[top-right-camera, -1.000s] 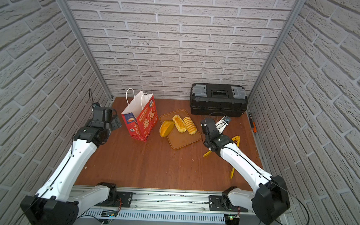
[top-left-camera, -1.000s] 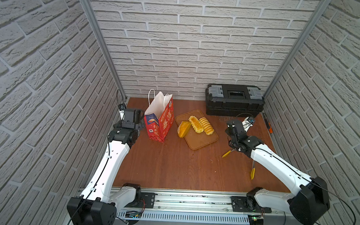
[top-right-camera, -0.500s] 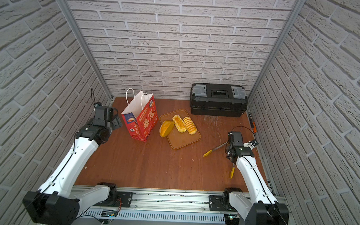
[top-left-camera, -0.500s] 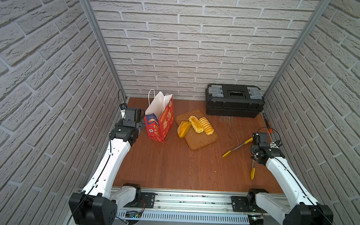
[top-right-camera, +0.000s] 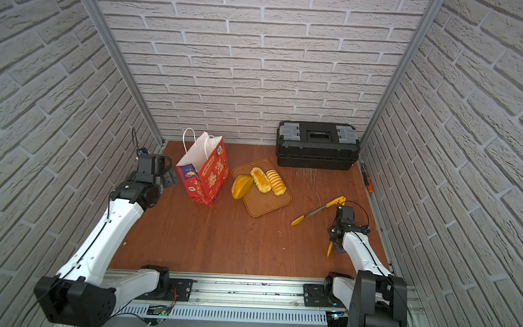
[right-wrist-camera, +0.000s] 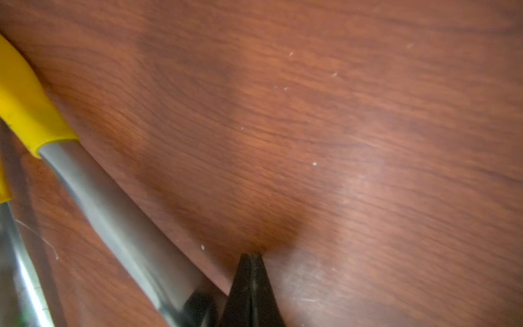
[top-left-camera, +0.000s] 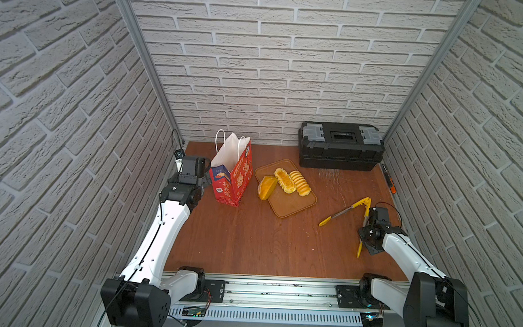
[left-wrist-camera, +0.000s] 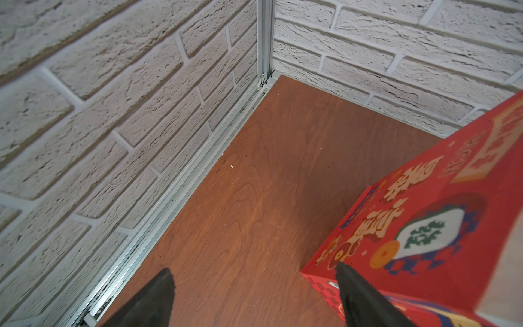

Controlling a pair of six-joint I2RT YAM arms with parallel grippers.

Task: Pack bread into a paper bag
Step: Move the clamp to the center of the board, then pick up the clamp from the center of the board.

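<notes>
Jaws on the right gripper (right-wrist-camera: 250,259) are pinched fully together with nothing between them, just beside a metal arm of the tongs (right-wrist-camera: 119,215). The left gripper (left-wrist-camera: 253,269) is spread wide. One finger (left-wrist-camera: 359,294) overlaps the red corner of the paper bag (left-wrist-camera: 424,226), can't tell if it touches. Bag's inside is hidden. Three pieces of bread (top-left-camera: 286,181) sit on the tray (top-left-camera: 294,205), right of the bag, far-left of the right gripper.
</notes>
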